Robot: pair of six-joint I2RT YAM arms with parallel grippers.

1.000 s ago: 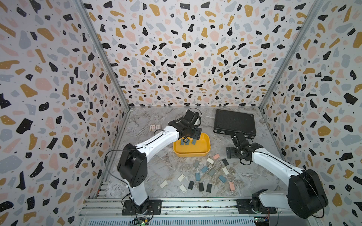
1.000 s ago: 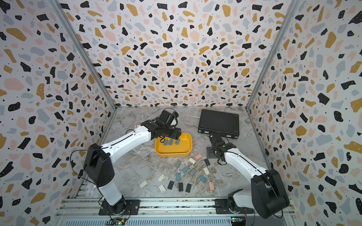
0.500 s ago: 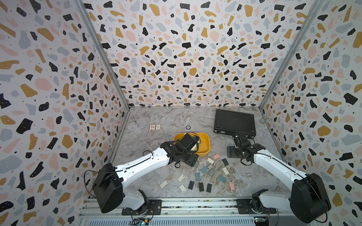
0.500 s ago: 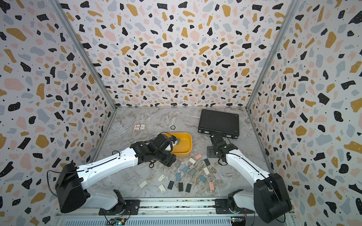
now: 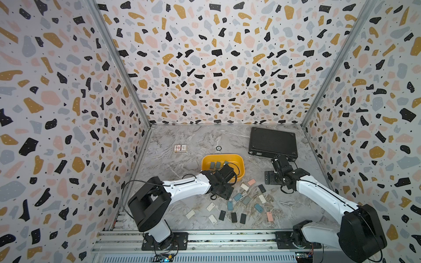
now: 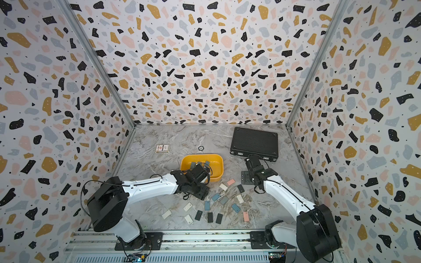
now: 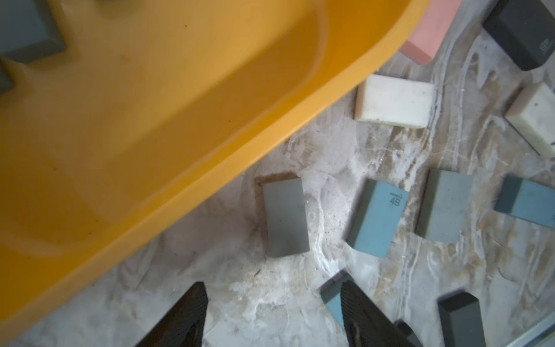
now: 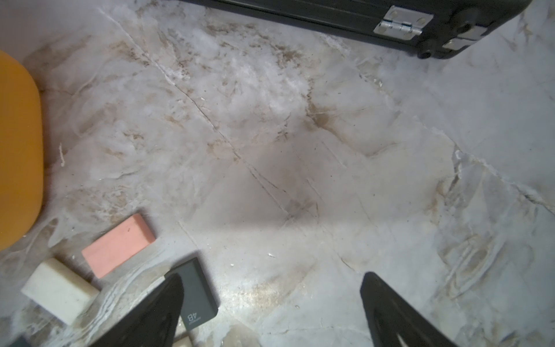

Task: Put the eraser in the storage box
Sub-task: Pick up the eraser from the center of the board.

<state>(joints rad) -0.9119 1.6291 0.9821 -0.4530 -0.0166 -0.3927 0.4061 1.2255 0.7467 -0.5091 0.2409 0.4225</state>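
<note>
The storage box, a yellow tub (image 5: 222,156) (image 6: 201,156), holds a few grey-blue erasers (image 5: 213,164). Several more erasers (image 5: 238,197) lie scattered on the marble table in front of it. My left gripper (image 5: 223,193) (image 7: 272,285) hangs open just off the tub's front edge, nothing between its fingers. A grey eraser (image 7: 285,216) lies flat ahead of it, close to the tub's outer wall (image 7: 210,156). My right gripper (image 5: 271,177) (image 8: 273,278) stands open over bare table to the right of the tub, a dark grey eraser (image 8: 195,288) beside one finger.
A flat black case (image 5: 273,141) lies at the back right, close behind the right arm. A small card pack (image 5: 180,148) and a small ring (image 5: 218,148) sit behind the tub. Patterned walls enclose three sides.
My left arm has pulled back from over the tub and come down at its front edge, above the loose erasers. The right arm has stayed put.
</note>
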